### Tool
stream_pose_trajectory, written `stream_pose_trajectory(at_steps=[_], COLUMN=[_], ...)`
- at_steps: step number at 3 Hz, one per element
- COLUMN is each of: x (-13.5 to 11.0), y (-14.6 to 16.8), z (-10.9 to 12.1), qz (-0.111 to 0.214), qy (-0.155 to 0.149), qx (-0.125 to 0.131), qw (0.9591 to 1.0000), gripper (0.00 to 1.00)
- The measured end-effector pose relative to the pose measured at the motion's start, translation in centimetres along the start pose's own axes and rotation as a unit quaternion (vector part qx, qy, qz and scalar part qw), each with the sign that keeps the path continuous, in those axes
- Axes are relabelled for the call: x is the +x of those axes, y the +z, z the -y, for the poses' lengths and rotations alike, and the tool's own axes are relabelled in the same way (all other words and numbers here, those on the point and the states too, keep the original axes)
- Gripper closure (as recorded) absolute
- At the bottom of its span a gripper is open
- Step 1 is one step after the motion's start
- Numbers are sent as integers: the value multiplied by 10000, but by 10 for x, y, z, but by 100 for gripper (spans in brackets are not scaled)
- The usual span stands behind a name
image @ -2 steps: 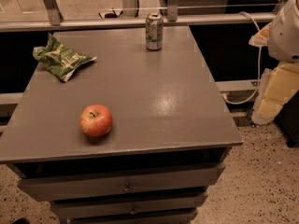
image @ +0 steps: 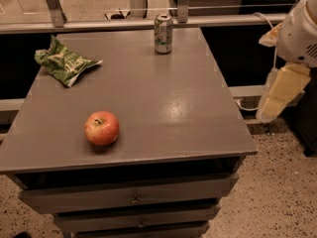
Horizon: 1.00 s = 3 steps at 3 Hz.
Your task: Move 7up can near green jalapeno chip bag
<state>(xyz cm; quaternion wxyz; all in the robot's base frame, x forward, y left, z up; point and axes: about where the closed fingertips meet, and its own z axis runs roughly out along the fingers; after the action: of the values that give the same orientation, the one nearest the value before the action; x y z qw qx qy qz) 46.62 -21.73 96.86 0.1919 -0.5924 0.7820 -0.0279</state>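
The 7up can (image: 163, 32), silver and green, stands upright at the far edge of the grey table (image: 168, 103), right of centre. The green jalapeno chip bag (image: 64, 61) lies crumpled at the far left of the table, well apart from the can. My gripper (image: 271, 105), pale yellow under a white arm housing (image: 302, 29), hangs off the table's right side, beyond its edge and above the level of the can. It holds nothing that I can see.
A red apple (image: 102, 128) sits at the front left of the table. Drawers (image: 133, 198) run below the tabletop. A rail and metal posts (image: 148, 21) stand behind the far edge. Speckled floor (image: 277, 192) lies to the right.
The gripper has shifted slightly left, closer to the table's right edge. The can, bag and apple have not moved.
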Motion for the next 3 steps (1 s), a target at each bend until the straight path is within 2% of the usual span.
stream_pose_trajectory(at_steps=[1, 2, 3], x=[-10, -28, -62], y=[33, 63, 90], z=[43, 86, 121], qz=[528, 1189, 1974], qy=[284, 499, 754], qx=[134, 268, 402], qw=[9981, 9913, 9766], gripper=[0, 0, 0])
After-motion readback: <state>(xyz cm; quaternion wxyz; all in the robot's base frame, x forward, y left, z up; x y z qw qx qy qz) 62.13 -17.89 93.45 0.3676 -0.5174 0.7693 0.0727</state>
